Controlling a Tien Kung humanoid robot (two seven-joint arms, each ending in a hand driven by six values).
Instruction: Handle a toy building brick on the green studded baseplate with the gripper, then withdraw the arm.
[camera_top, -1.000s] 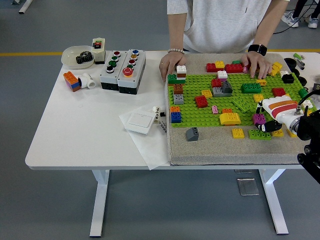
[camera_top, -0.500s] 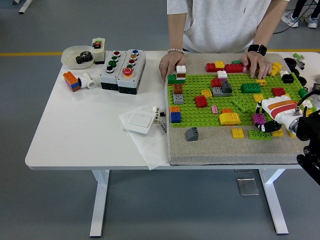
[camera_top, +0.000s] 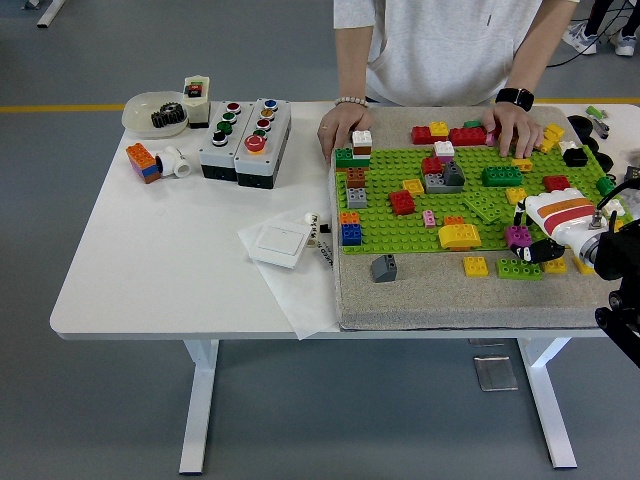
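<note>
The green studded baseplate (camera_top: 400, 225) lies on a grey mat (camera_top: 450, 300) and carries several bricks in many colours. A purple brick (camera_top: 517, 237) sits at its near edge, right of the middle. My right hand (camera_top: 533, 249), white with an orange stripe, comes in from the right edge and rests right against that purple brick; its grip is hidden from this angle. A person stands at the far side, one hand (camera_top: 340, 130) on the mat's far left corner and the other hand (camera_top: 515, 126), with a black watch, by the red brick (camera_top: 467, 136).
Loose grey (camera_top: 384, 268), yellow (camera_top: 476, 266) and green (camera_top: 520, 268) bricks lie on the mat in front of the plate. Button boxes (camera_top: 246, 140), a bowl with a gear (camera_top: 155, 113), an orange brick (camera_top: 143, 160) and a white switch (camera_top: 280, 243) occupy the left half.
</note>
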